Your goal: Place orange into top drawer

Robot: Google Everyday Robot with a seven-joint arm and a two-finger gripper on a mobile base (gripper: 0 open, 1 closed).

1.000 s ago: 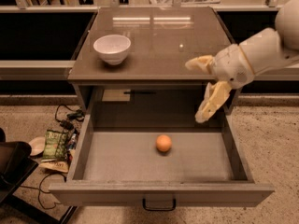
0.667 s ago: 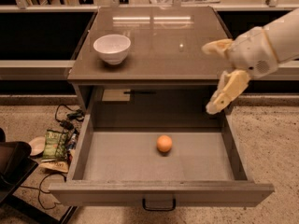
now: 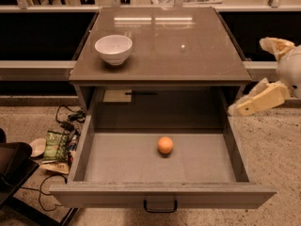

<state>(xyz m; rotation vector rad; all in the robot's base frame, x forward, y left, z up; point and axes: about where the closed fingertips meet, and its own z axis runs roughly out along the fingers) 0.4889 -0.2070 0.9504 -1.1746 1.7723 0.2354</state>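
Note:
The orange (image 3: 165,145) lies on the flat grey floor of the top drawer (image 3: 117,161), a little right of the middle. The drawer is pulled fully out, with its small dark handle (image 3: 160,205) on the front. My gripper (image 3: 263,74) is at the right edge of the view, beside the cabinet's right side and well above and right of the orange. Its two cream fingers (image 3: 261,101) are spread apart and hold nothing.
A white bowl (image 3: 113,49) stands on the cabinet top (image 3: 188,46) at the left. On the floor to the left lie cables (image 3: 66,121), a snack bag (image 3: 55,146) and a dark object (image 3: 11,168). Shelving runs along the back.
My gripper has moved right and away from the drawer, from over its right side to beyond the cabinet's edge. The orange has stayed on the drawer floor.

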